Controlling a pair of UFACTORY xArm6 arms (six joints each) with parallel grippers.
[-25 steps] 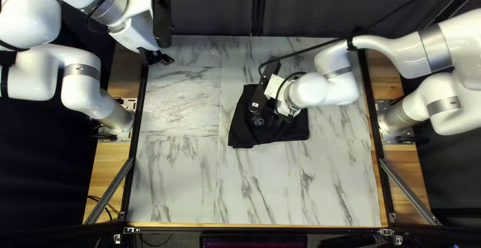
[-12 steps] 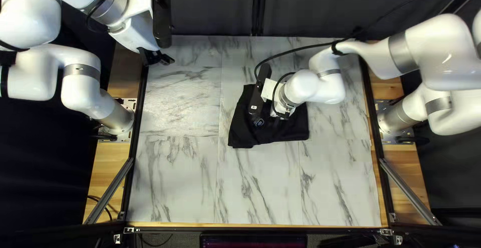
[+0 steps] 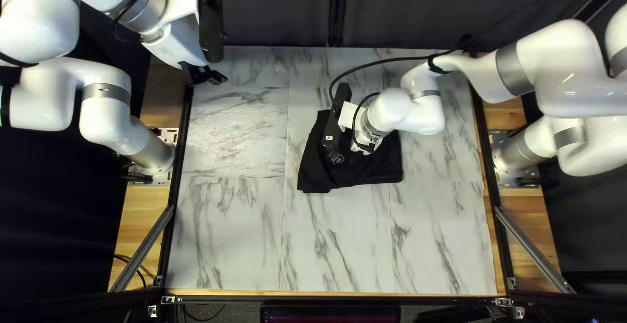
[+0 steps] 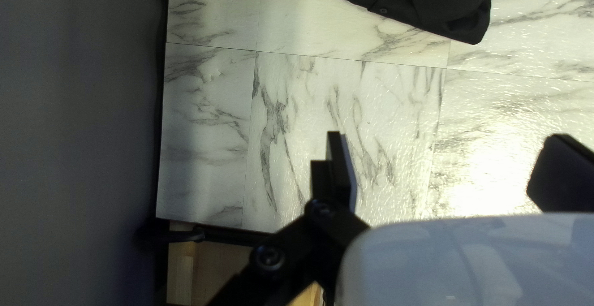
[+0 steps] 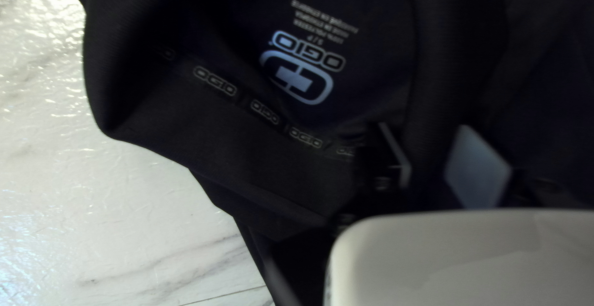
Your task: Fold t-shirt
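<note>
The black t-shirt (image 3: 379, 171) lies in a folded bundle near the table's middle, its inner collar label showing. Over it hangs my right gripper (image 3: 364, 145), its fingertips hidden in the top left view. From the right wrist, the gripper (image 5: 430, 160) stands partly open at the collar of the shirt (image 5: 216, 120), with a dark ridge of cloth running between its fingers. My left gripper (image 3: 210, 76) is raised by the table's far left corner. In its wrist view this gripper (image 4: 448, 170) is wide open over bare marble, with the shirt (image 4: 433, 0) well ahead.
Marble-patterned tabletop (image 3: 241, 231) surrounds the shirt. Dark frame rails (image 3: 171, 225) run along the sides. A black cable (image 3: 385, 62) from my right arm loops above the table's far part. The dark curtain (image 3: 281, 9) hangs behind the far edge.
My right gripper has shifted slightly toward the left of the top left view and its arm has extended inward. The shirt and my left arm look unmoved.
</note>
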